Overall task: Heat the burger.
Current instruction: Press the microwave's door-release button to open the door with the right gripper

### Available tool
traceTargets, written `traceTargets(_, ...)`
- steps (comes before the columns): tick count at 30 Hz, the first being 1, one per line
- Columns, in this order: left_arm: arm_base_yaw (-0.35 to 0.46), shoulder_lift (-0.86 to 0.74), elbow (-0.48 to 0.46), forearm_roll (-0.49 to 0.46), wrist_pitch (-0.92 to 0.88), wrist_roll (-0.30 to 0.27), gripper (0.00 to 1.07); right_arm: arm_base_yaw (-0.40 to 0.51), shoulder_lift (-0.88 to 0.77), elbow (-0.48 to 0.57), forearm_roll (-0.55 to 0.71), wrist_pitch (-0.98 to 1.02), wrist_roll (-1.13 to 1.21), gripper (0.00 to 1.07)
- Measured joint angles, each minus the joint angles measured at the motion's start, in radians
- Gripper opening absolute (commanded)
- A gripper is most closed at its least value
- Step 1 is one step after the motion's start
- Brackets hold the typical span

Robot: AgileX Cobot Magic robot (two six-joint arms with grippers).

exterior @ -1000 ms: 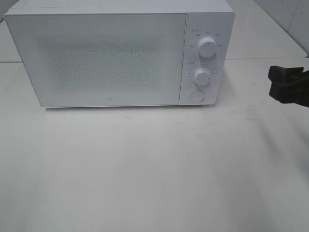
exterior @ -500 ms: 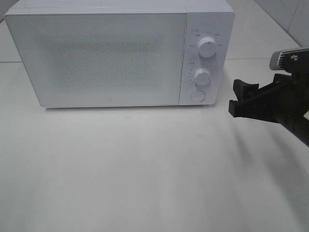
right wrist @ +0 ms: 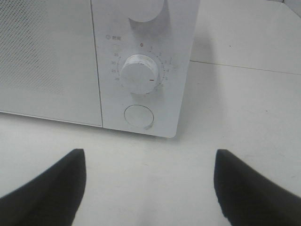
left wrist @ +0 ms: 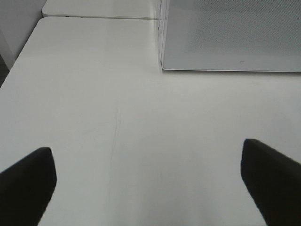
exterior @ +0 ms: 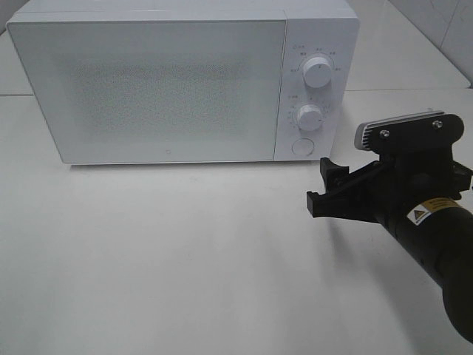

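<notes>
Black right gripper (exterior: 324, 188) hangs over the table (exterior: 185, 259), jaws spread wide and empty, pointing at the round button (exterior: 301, 147) of the white microwave (exterior: 148, 89) without touching it. Likewise the left gripper (left wrist: 149, 183) is spread, holding nothing. No view shows the burger; the microwave door is closed.
</notes>
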Motion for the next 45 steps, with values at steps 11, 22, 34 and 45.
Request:
traceTargets(11,0.000,0.000,0.000,0.000,0.000,0.000,1.00,0.000,0.007,-0.012,0.005,-0.003,0.054,0.73)
traceTargets(22,0.000,0.000,0.000,0.000,0.000,0.000,1.00,0.000,0.007,-0.012,0.005,-0.003,0.510,0.65)
traceTargets(34,0.000,0.000,0.000,0.000,0.000,0.000,1.00,0.000,0.007,-0.012,0.005,-0.003,1.178,0.48)
traceTargets(45,0.000,0.000,0.000,0.000,0.000,0.000,1.00,0.000,0.007,-0.012,0.085,0.004,1.460,0.06)
